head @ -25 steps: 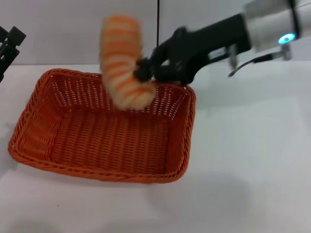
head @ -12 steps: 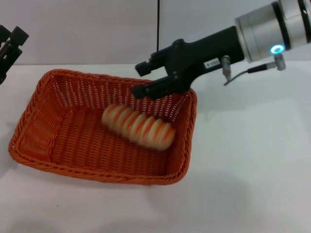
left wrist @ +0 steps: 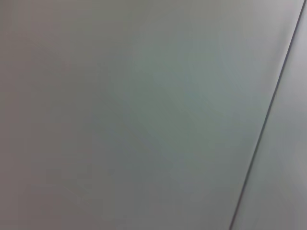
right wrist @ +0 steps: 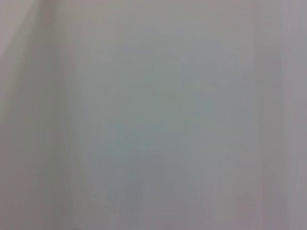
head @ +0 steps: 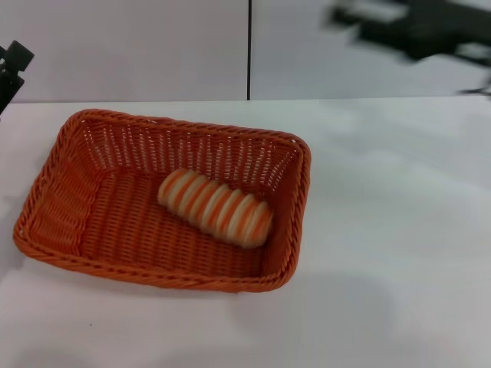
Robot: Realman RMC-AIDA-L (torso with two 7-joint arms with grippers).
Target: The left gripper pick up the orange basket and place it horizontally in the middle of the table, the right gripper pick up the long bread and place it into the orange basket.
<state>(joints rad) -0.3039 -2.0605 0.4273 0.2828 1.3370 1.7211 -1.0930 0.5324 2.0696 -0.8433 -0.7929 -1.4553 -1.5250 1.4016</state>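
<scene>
The orange basket (head: 54,201) lies lengthwise across the left-middle of the white table (head: 391,230) in the head view. Inside it, toward its right half, the long bread (head: 215,207) rests on the woven floor, tan with orange-brown stripes, angled slightly. My right gripper (head: 360,19) is a dark blur high at the upper right, well clear of the basket, holding nothing. Only a black corner of my left gripper (head: 11,69) shows at the far left edge, above the table. Both wrist views show only grey wall.
A light grey wall with a dark vertical seam (head: 249,50) stands behind the table. The seam also crosses the left wrist view (left wrist: 268,115). Bare white tabletop stretches to the right of the basket and in front of it.
My right gripper let the bread go; it dropped into the basket and settled on the floor. The right arm then pulled up and away to the upper right.
</scene>
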